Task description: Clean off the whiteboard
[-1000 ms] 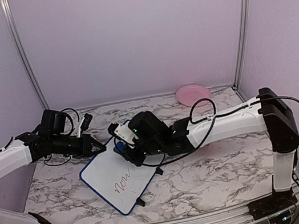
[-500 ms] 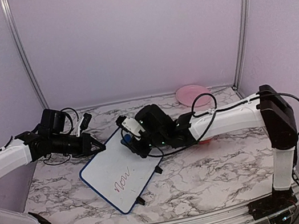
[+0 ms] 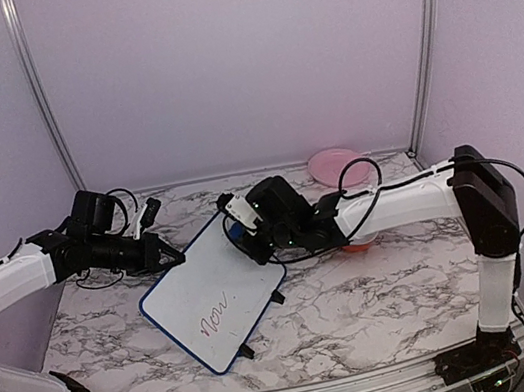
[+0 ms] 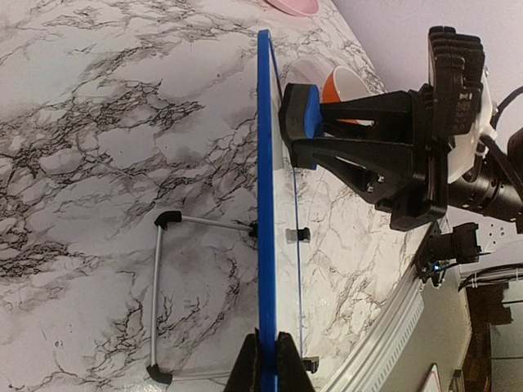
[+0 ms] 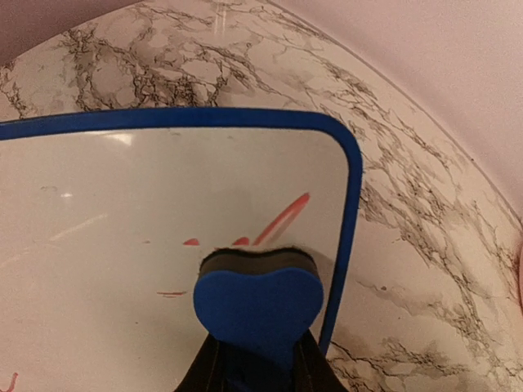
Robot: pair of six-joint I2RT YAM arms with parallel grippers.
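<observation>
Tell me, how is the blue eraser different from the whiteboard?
The whiteboard is big, flat and white with red writing; the eraser is a small blue block with no writing. The left pincer grips the whiteboard's edge; the right pincer holds the eraser against the board. Both have blue on them.

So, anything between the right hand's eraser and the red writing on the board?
Nothing visible. The eraser is at the whiteboard's far corner; only bare board separates it from the red writing. The left hand pinches an edge, clear of that path.
</observation>
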